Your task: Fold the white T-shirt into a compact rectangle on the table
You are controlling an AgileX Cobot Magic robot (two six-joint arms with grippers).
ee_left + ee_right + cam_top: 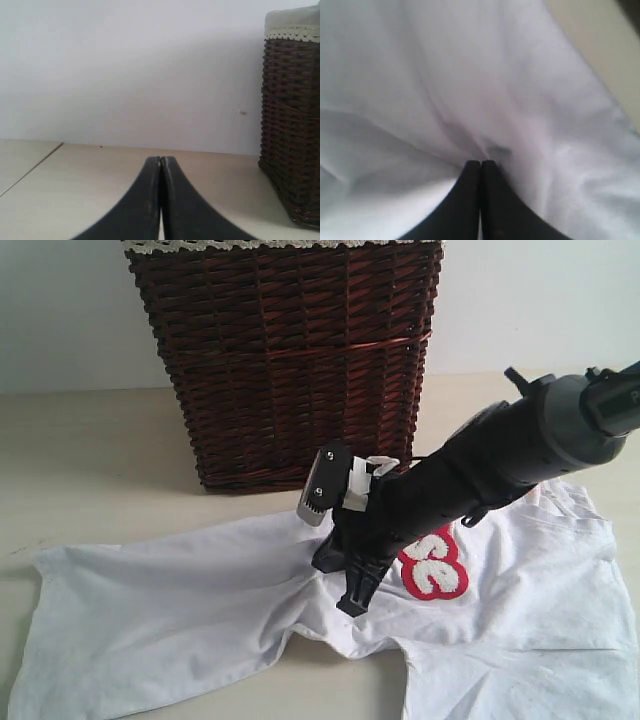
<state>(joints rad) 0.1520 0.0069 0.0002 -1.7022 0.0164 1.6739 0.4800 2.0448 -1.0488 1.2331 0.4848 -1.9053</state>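
Dark brown wicker basket [290, 360] is placed at 12 o'clock of rumpled white cotton T-shirt [180, 620]; open beige tabletop [90, 460] at 9 o'clock. Left jaws and right jaws are pressed together.

A dark brown wicker basket [285, 360] stands upright. White lace trim [280, 245] runs along the basket's top rim, and a pale wall [60, 310] rises behind the basket.
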